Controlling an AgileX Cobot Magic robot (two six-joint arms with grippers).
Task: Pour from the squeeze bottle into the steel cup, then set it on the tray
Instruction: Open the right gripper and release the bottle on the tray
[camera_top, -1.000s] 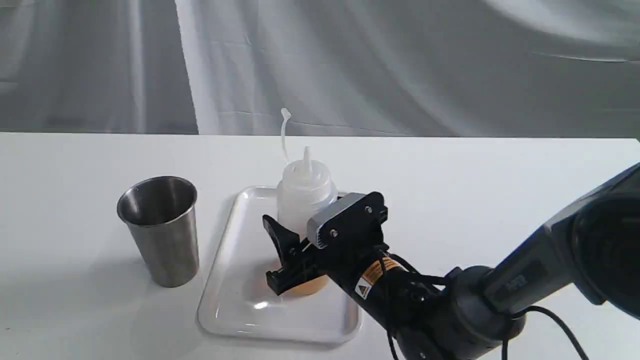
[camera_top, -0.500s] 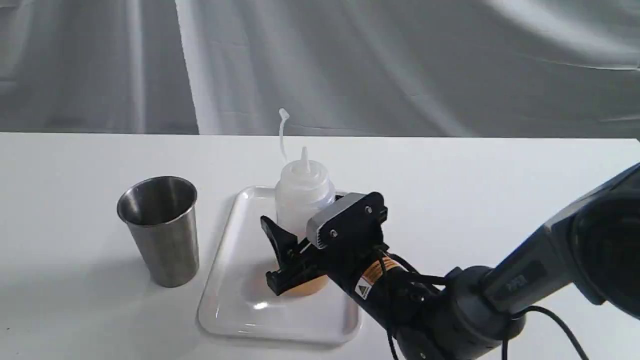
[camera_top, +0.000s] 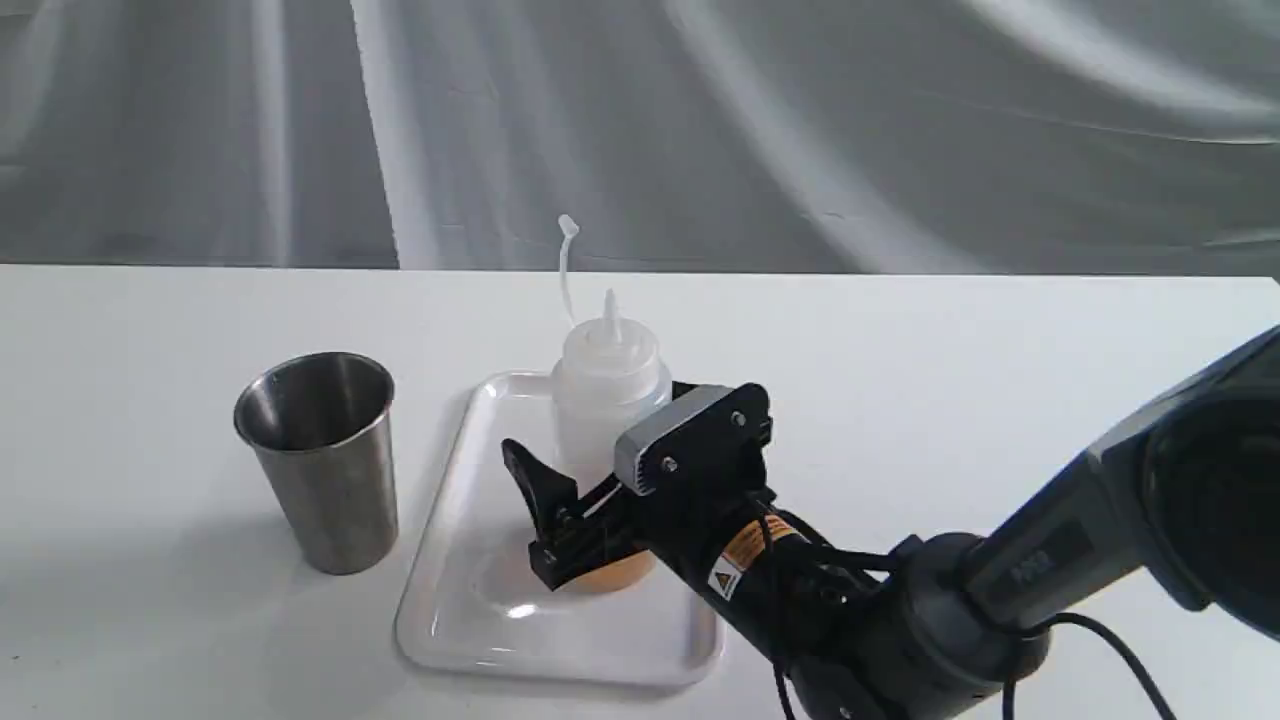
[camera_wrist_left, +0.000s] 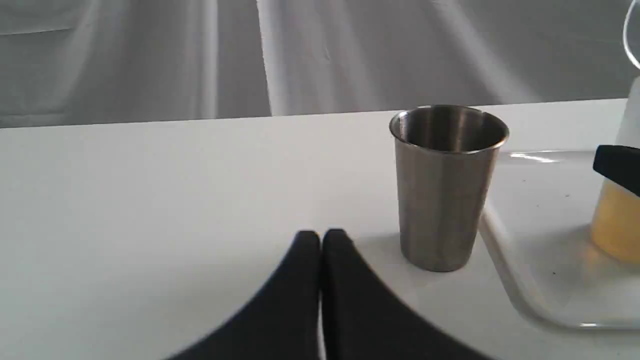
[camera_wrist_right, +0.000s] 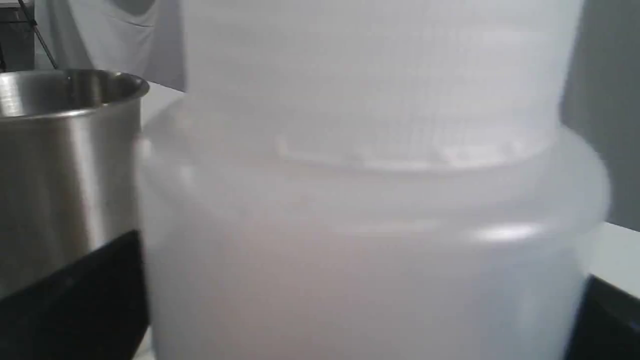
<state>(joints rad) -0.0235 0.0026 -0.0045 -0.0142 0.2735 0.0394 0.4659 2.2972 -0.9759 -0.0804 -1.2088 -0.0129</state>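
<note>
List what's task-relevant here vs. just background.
Job:
squeeze bottle, standing on the tray
steel cup, beside the tray
right gripper, open around the bottle

Not in it:
left gripper, shut, holding nothing
white table
grey backdrop cloth

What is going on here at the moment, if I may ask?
The robot's right hand sits around the translucent whitish plastic squeeze bottle with amber liquid, which stands upright on the flat glossy white plastic tray. Its fingers are spread, the near one clear of the bottle, so it looks let go. The brushed stainless-steel cup stands on the white table beside the tray. The left hand is shut, holding nothing, well above the table.
</note>
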